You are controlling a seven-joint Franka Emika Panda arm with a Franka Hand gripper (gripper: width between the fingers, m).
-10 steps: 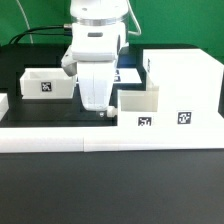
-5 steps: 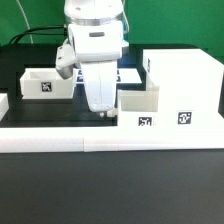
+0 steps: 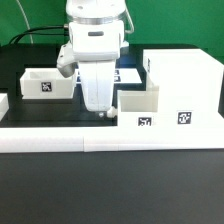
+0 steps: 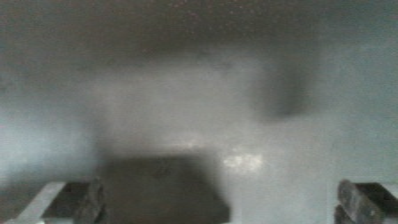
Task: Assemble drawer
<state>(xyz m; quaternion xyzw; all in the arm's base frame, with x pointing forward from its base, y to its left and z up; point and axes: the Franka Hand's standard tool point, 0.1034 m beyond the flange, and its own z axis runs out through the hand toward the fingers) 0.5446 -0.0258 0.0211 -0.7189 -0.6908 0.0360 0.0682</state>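
Note:
The white hollow shell [image 3: 185, 72] stands at the exterior view's right with a tag on its front. One small white tray [image 3: 140, 101] sits against the shell's left side, partly in it, with a tag below. The second tray [image 3: 48, 82] lies at the left on the black table. My gripper [image 3: 102, 109] hangs low over the table just left of the first tray, touching neither. In the wrist view my gripper [image 4: 217, 205] is open and empty, with its fingertips [image 4: 64, 200] wide apart over a blurred grey surface.
A long low white border rail [image 3: 100, 137] runs along the front of the black table. The marker board [image 3: 130, 73] lies behind my arm. A small white piece [image 3: 3, 105] sits at the far left edge.
My hand has shifted slightly to the exterior view's left and turned a little. The trays and shell have not moved.

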